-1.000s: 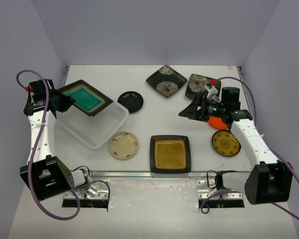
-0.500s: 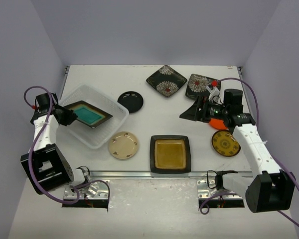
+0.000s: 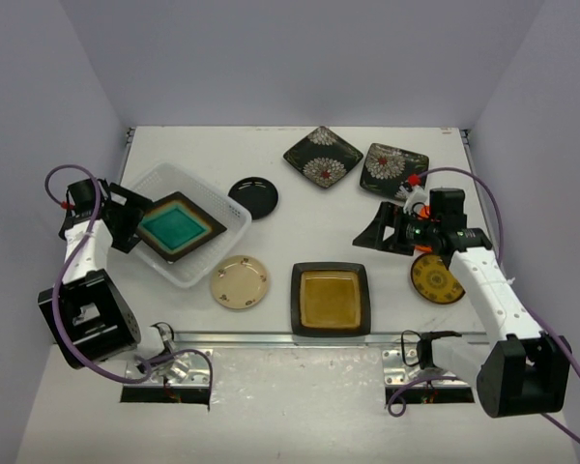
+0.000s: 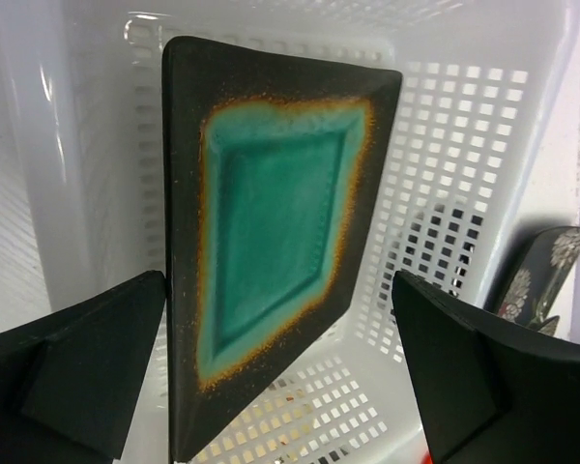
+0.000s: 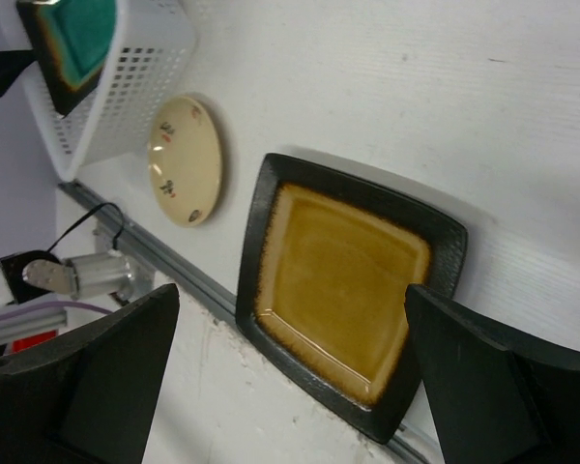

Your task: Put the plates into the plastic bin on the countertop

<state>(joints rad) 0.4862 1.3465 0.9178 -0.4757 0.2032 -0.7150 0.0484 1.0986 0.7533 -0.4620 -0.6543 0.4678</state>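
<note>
While teal plate (image 4: pixel 271 193) lies in plastic bin (image 4: pixel 474 126), left end effector (image 4: pixel 278 290) spread, just behind.

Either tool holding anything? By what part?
Nothing held. Left tool is open, teal plate lying in the bin; right tool is open over the amber plate.

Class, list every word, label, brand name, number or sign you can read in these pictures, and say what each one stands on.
None: no word, label, brand, number or sign can be read in any view.
On the flower plates: white flowers only, no lettering.
On the cream plate: small decorative marks, not letters.
On the yellow plate: a dark pattern, too small to make out, no letters visible.
</note>
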